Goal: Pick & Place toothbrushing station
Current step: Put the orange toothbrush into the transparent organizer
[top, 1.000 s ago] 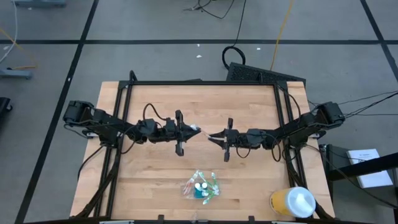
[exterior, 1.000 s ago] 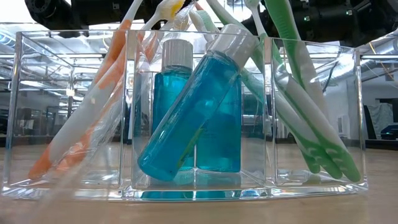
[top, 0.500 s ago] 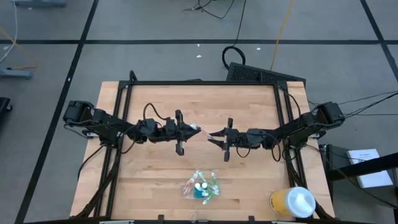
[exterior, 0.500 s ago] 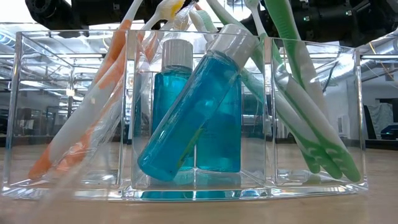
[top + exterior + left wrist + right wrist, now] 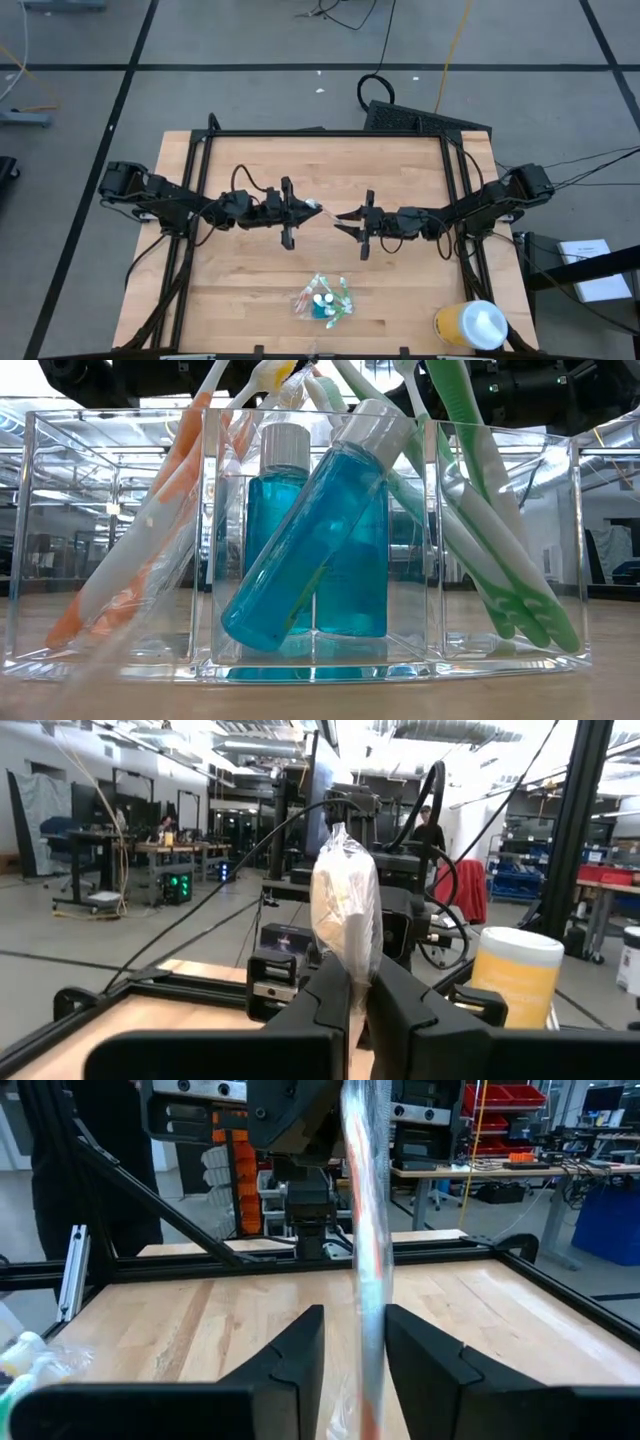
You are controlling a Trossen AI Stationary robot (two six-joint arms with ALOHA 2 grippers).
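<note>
Clear plastic wraps the toothbrush (image 5: 327, 214) at centre frame — my left gripper (image 5: 305, 209) pinches it, my right gripper (image 5: 345, 220) stands narrowly open around it. Toothbrushing station (image 5: 323, 301) waits lower centre.

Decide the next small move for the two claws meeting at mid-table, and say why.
Probably the right claw should back straight away. Its fingers seem to stand loose around the wrapped toothbrush, while the left claw pinches the other end and could then carry it to the clear holder.
</note>
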